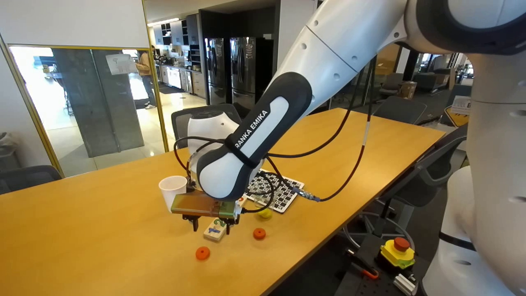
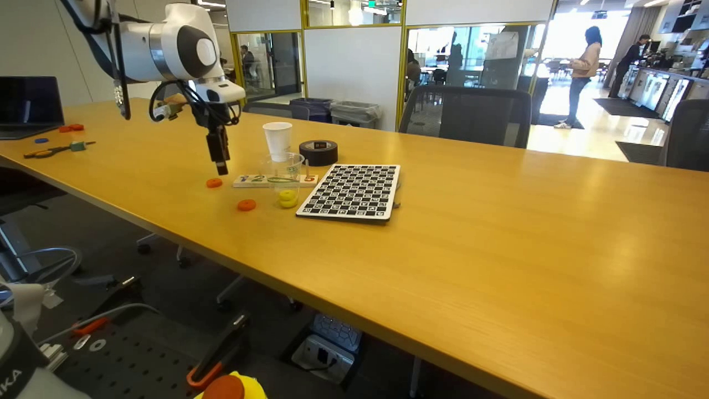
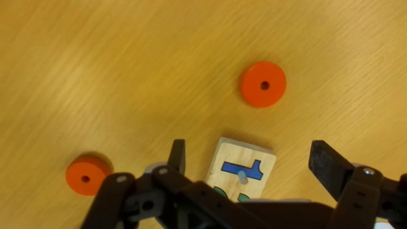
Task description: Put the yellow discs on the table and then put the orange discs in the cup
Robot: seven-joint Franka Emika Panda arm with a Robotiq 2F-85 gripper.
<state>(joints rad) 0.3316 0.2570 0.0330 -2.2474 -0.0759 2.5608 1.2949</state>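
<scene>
**Tool (image 3: 247, 156) hangs, fingers spread, above the worktop (image 2: 498, 249)**

In an exterior view, two orange discs (image 2: 246, 205) lie on the left, apart; yellow discs (image 2: 287, 199) sit right of them, in a clear cup (image 2: 298, 173). The white cup (image 2: 277, 138) stands farther back.

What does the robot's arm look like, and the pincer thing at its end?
The arm is white and rounded, with black sections, the letters RANKA EMIKA showing beside a black strap, and dark cables looping outside. The gripper is black, with two blocky fingers; a flat brown-and-green piece sits above them.
</scene>
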